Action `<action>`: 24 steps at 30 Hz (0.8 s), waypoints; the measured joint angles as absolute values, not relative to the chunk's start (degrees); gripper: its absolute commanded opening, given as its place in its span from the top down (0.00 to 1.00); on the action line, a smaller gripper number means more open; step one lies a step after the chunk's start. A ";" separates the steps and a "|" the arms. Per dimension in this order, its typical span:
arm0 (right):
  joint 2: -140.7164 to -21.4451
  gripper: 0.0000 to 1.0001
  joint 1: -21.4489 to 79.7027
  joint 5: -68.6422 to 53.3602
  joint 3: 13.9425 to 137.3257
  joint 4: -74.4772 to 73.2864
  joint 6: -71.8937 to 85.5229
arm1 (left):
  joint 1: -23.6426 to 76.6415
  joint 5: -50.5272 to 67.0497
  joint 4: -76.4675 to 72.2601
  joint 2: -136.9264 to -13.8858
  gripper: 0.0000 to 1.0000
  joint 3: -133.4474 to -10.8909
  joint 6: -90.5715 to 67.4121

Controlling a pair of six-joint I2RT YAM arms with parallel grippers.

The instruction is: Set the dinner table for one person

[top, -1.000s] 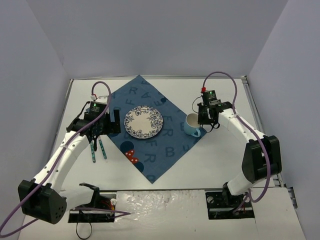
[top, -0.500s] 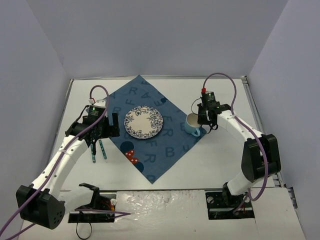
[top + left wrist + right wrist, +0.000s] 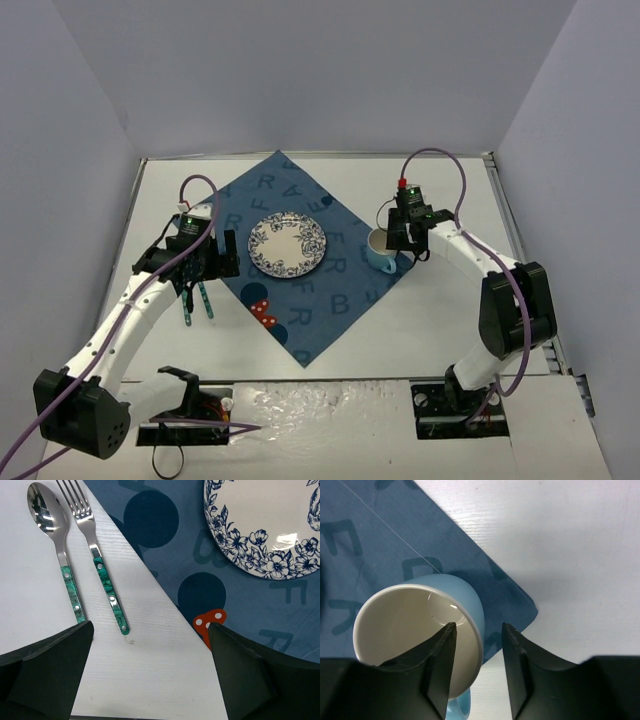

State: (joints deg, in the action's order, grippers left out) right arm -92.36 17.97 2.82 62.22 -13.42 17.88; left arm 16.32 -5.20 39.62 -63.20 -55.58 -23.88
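Note:
The dinner table (image 3: 440, 310) is a large white top. On it lies a dark blue letter-printed cloth (image 3: 300, 300) with a blue-flowered white plate (image 3: 287, 244) in the middle. A light blue cup (image 3: 380, 247) stands upright on the cloth's right corner. My right gripper (image 3: 400, 240) is open and straddles the cup's rim (image 3: 405, 625), one finger inside and one outside, clear of the wall. A green-handled fork (image 3: 95, 545) and spoon (image 3: 55, 540) lie side by side on the table, left of the cloth. My left gripper (image 3: 205, 262) is open and empty above them.
Grey walls close in the table at the back and both sides. A red spotted print (image 3: 262, 312) marks the cloth near its left edge. Both arm bases and loose cables sit at the near edge (image 3: 320, 410).
My right gripper has shifted a little left and toward the back at the cup. My left gripper has drifted slightly toward the near edge. The plate, fork and spoon have not moved.

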 measured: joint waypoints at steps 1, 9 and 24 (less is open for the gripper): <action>-92.34 0.39 18.13 2.94 62.22 -13.33 18.01 | 16.32 -5.27 39.63 -63.20 0.03 -55.47 -24.10; -86.14 0.16 18.52 3.00 65.18 -15.62 17.30 | 15.80 -6.03 38.37 -63.31 0.03 -53.16 -26.52; -63.81 0.13 18.46 0.50 68.11 -16.14 10.68 | 6.70 -3.85 25.74 -75.14 0.03 -45.51 -33.82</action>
State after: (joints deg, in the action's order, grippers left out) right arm -63.81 18.46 0.50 68.11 -16.14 10.68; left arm 6.70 -3.85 25.74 -75.14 -45.51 -33.82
